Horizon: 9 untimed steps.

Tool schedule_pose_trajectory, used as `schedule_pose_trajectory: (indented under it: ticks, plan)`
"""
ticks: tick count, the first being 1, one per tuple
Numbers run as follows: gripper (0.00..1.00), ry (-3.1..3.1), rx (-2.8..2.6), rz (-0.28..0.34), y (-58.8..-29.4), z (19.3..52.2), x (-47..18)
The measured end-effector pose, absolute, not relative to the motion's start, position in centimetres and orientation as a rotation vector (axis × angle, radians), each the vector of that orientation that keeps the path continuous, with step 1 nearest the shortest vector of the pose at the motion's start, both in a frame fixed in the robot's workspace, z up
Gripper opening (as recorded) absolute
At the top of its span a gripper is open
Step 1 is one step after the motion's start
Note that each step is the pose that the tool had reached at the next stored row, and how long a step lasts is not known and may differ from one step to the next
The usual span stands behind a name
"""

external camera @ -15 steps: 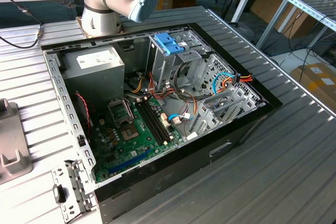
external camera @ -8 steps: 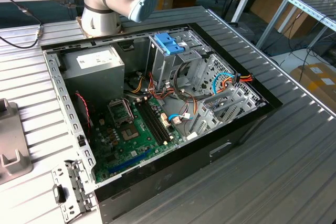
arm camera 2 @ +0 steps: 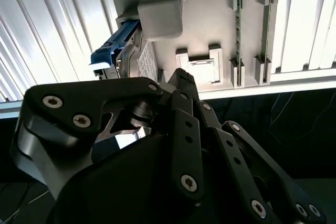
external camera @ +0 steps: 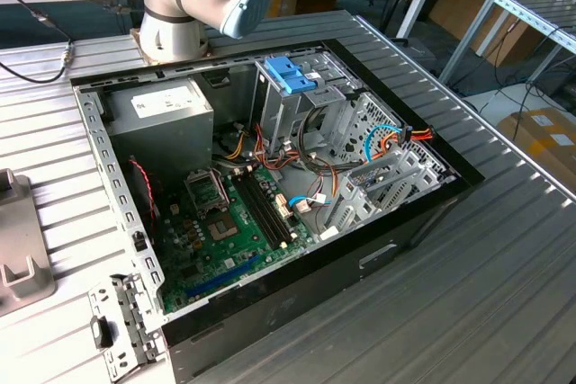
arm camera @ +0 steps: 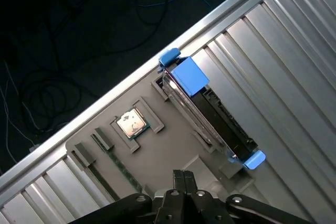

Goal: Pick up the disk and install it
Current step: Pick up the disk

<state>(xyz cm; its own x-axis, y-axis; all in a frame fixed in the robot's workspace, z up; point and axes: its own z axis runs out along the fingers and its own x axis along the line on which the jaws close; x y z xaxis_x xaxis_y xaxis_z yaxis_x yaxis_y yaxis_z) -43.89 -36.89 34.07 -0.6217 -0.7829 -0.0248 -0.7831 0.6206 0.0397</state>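
The disk [arm camera: 212,113] stands on its edge in a slot of a grey holder plate [arm camera: 163,153], with blue rails at both ends and a blue block on its upper side. In the first wrist view my gripper [arm camera: 182,176] hovers a short way from the disk, over the plate, fingertips pressed together and holding nothing. The second wrist view looks past the gripper [arm camera 2: 180,77] at the disk [arm camera 2: 137,59] and its blue rail just beyond the fingertips. An open computer case [external camera: 423,222] lies on the table in the exterior view.
The holder plate also carries a processor chip [arm camera: 131,123] and a memory stick [arm camera: 119,167]. Inside the case are a grey power supply [external camera: 162,114], a green motherboard [external camera: 225,222] and a metal cage with a blue latch [external camera: 290,74]. The arm's base [external camera: 175,15] stands behind the case.
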Motion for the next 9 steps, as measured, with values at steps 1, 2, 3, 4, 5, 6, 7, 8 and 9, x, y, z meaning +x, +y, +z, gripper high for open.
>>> schedule_pose_trajectory:
  ticks: [1,2,3,4,5,6,7,8,9]
  plan:
    - [0.10,2.819,-1.373,0.073,-36.90,34.07,-43.88]
    - [0.10,2.816,-1.381,0.073,-36.89,34.07,-43.89]
    - [0.10,2.812,-1.389,0.073,-36.90,34.07,-43.89]
    - [0.10,2.807,-1.398,0.073,-36.90,34.07,-43.89]
    - [0.10,2.803,-1.406,0.073,-36.89,34.07,-43.89]
    - [0.10,2.800,-1.414,0.073,-36.90,34.07,-43.88]
    - [0.10,2.796,-1.421,0.073,-36.90,34.07,-43.89]
    - [0.10,2.792,-1.431,0.073,-36.90,34.07,-43.89]
    - [0.10,2.788,-1.437,0.073,-36.90,34.07,-43.88]
